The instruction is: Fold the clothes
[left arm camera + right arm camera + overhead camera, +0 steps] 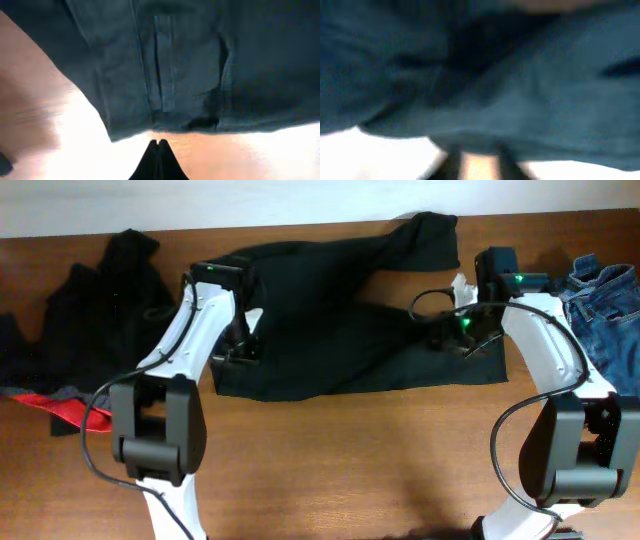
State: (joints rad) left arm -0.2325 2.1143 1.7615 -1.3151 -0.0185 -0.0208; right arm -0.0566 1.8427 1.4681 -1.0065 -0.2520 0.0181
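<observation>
Ok, table (pixel 350 470) view: black trousers (pixel 340 330) spread across the middle, black pile (pixel 100 300) with a red-grey edge far left, jeans (pixel 610 300) far right. I see left gripper (pixel 159 144) pinched closed, empty, tips just off the trousers' edge. As for right gripper (pixel 480 156), it's over the trousers' right end; too blurred, can't tell its grip.

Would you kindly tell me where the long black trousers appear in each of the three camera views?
Overhead: the black trousers lie spread across the middle of the table.
Left wrist: the trousers fill the upper frame, their edge ending above bare table.
Right wrist: blurred dark fabric fills most of the frame, presumably the same trousers.
Shared landmark: bare table surface showing just below the cloth's near edge.
</observation>
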